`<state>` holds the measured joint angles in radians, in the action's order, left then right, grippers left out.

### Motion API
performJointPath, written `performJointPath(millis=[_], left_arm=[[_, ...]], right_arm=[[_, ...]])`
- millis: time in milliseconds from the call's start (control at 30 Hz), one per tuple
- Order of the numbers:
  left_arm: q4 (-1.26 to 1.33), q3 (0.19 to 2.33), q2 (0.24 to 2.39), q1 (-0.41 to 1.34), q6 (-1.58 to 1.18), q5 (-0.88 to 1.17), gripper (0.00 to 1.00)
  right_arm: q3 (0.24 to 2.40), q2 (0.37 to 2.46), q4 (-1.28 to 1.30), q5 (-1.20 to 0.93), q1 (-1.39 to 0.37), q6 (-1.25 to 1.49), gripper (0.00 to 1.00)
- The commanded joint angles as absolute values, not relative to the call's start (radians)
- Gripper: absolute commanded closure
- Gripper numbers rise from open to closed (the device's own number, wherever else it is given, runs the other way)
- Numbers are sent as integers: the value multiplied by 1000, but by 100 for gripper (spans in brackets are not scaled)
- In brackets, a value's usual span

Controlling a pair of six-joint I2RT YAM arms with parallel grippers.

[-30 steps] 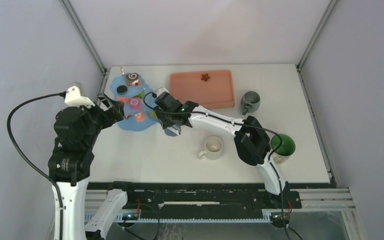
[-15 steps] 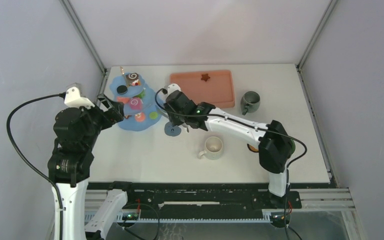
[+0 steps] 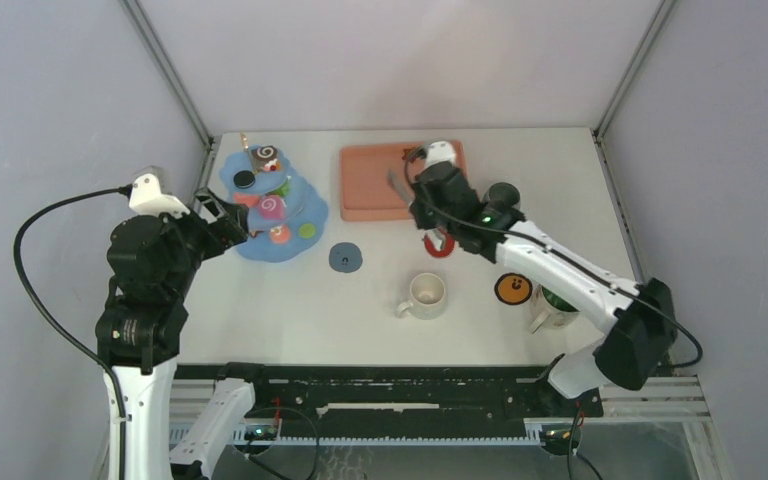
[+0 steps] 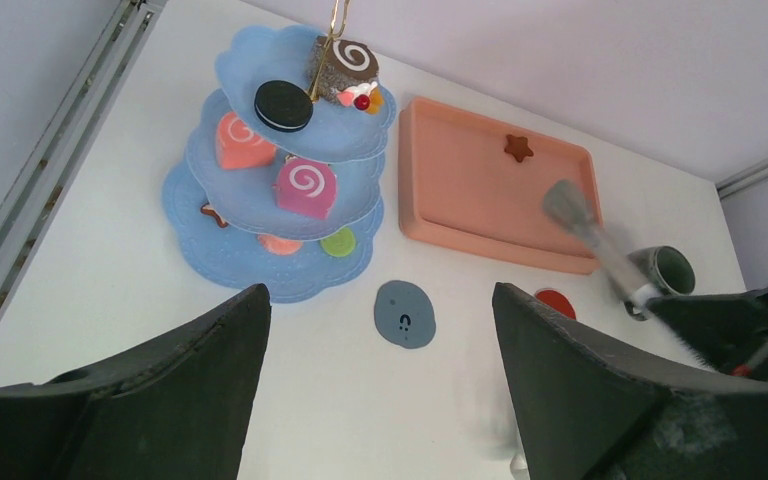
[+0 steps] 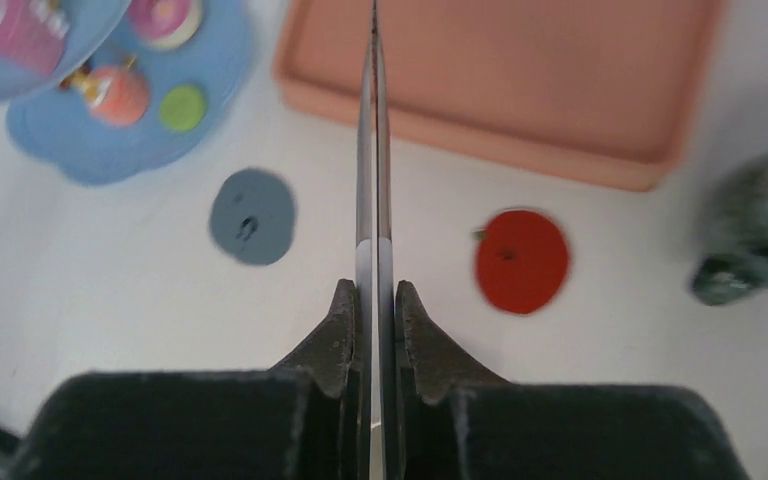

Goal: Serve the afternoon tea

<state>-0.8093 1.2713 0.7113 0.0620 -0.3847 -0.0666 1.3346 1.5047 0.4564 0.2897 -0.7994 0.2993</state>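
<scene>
At the desk's far-left corner stands the blue dessert tower, loaded with swirl rolls. The left gripper hovers just beside its near side, fingers spread wide and holding nothing. Bare surface shows between the tower, a blue-grey coaster and the cream mug. Over the salmon tray's near edge, the right gripper pinches thin metal tongs, blades pressed together; a red coaster lies below. The grey mug sits just right of the tray, the green mug near the right edge.
</scene>
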Motion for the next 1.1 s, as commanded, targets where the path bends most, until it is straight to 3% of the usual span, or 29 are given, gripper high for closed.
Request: performJointPath(millis=[0, 200, 433, 767, 1067], left_arm=[[-772, 1256, 718, 51, -379, -39, 14], [-758, 1245, 724, 52, -381, -32, 14], [-740, 1246, 744, 51, -382, -17, 14], [-732, 1230, 791, 51, -388, 50, 14], [-739, 1256, 863, 106, -335, 200, 14]], right_arm=[[1296, 1363, 386, 374, -642, 305, 93], [1207, 1290, 336, 415, -364, 303, 92], [1182, 1394, 275, 427, -113, 340, 88], [1199, 1676, 190, 307, 43, 333, 79], [1276, 1827, 252, 231, 63, 365, 60]])
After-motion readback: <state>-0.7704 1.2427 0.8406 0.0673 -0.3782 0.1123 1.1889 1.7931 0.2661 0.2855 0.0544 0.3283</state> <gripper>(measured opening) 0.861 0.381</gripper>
